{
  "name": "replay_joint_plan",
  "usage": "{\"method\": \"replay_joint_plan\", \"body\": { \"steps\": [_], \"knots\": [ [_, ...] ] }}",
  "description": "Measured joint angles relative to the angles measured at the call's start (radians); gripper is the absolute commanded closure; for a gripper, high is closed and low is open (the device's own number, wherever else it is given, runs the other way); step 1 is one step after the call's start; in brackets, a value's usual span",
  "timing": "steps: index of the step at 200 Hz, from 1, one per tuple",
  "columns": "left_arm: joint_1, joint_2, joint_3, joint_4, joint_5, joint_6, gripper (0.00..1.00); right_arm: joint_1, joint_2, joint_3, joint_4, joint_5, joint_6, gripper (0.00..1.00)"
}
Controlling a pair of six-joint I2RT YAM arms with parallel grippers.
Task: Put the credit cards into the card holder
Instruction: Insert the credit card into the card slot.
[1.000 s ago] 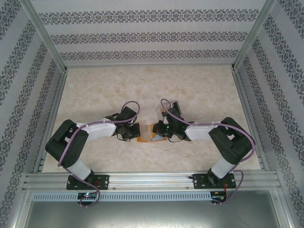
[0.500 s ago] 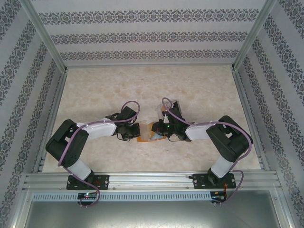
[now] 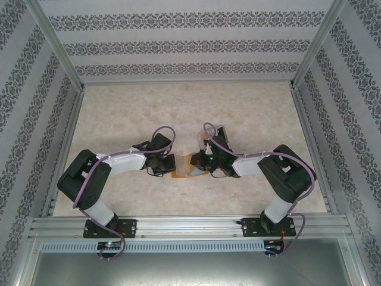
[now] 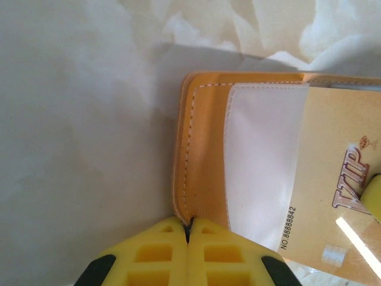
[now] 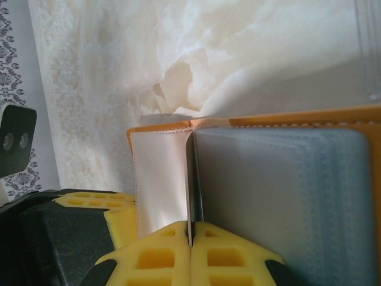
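Note:
The orange-tan card holder (image 3: 181, 173) lies open on the table between the two arms. My left gripper (image 4: 189, 229) is shut on the near edge of its orange cover (image 4: 202, 149), beside a pale inner pocket (image 4: 262, 155). An orange-yellow credit card (image 4: 333, 173) printed "VIP" tilts over that pocket. In the right wrist view the same card (image 5: 191, 179) stands edge-on in the fold between the pale pocket (image 5: 161, 179) and the grey pockets (image 5: 286, 190), and my right gripper (image 5: 191, 235) is shut on it. Both grippers, left (image 3: 169, 166) and right (image 3: 201, 166), meet at the holder.
A clear plastic box (image 3: 212, 133) sits just behind the right gripper, its edge at the upper right (image 5: 366, 53). Metal frame rails (image 3: 178, 225) and patterned walls enclose the marble-look table (image 3: 119, 113). The left gripper's fingers (image 5: 89, 199) show at the lower left.
The right gripper with the card has stayed in place at the holder's fold. The left arm holds still on the cover.

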Motion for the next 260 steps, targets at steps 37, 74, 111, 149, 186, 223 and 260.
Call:
{"method": "replay_joint_plan", "body": {
  "steps": [37,74,111,149,186,223,260],
  "knots": [
    [0.000,0.000,0.002,-0.006,-0.009,0.000,1.00,0.000,0.009,0.004,0.019,-0.003,0.021,1.00],
    [0.000,0.000,0.004,-0.007,-0.008,0.000,1.00,0.002,-0.016,0.004,-0.019,0.019,0.023,1.00],
    [0.000,0.002,0.006,-0.007,-0.006,0.000,1.00,0.010,-0.031,0.003,-0.032,0.030,0.028,1.00],
    [0.000,0.003,0.008,-0.011,-0.006,0.000,1.00,0.039,-0.004,0.021,-0.039,0.042,0.026,1.00],
    [0.000,0.003,0.008,-0.011,-0.008,0.000,1.00,0.042,-0.007,0.036,-0.088,0.064,-0.006,1.00],
    [0.000,0.003,0.008,-0.011,-0.008,0.000,1.00,0.021,-0.067,0.036,-0.152,0.060,-0.051,1.00],
    [0.000,0.003,0.008,-0.011,-0.008,0.000,1.00,0.015,-0.043,0.040,-0.161,0.039,-0.061,1.00]
  ]
}}
